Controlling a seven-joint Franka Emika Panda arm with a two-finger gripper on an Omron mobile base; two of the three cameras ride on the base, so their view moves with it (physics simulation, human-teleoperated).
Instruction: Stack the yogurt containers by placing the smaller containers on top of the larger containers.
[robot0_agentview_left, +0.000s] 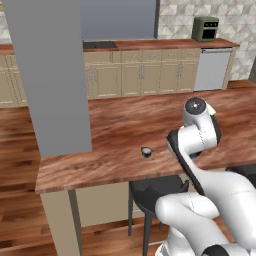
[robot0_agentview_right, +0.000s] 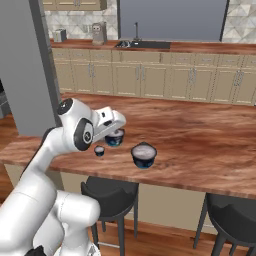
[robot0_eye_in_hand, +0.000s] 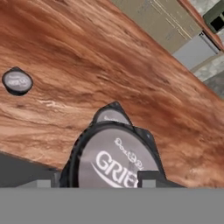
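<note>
My gripper (robot0_agentview_right: 114, 134) reaches down over the wooden counter (robot0_agentview_right: 200, 140), shut on the middle-sized yogurt container (robot0_agentview_right: 115, 139), a dark cup. In the hand view its pale printed lid (robot0_eye_in_hand: 114, 162) sits between the dark fingertips (robot0_eye_in_hand: 148, 178) of the gripper (robot0_eye_in_hand: 97, 180). Whether that cup rests on the wood or hangs just above it I cannot tell. The tiniest container (robot0_agentview_right: 99, 150) (robot0_agentview_left: 146, 152) (robot0_eye_in_hand: 16, 82) stands alone close by. The widest, squat container (robot0_agentview_right: 144, 154) stands apart on the other side, and its top (robot0_eye_in_hand: 111, 116) peeks out behind the held lid.
A grey pillar (robot0_agentview_left: 47, 75) rises at the counter's left end. Dark stools (robot0_agentview_right: 107, 192) stand under the near edge. Cabinets and a sink (robot0_agentview_right: 142, 44) line the far wall. Bare wood stretches to the right of the cups.
</note>
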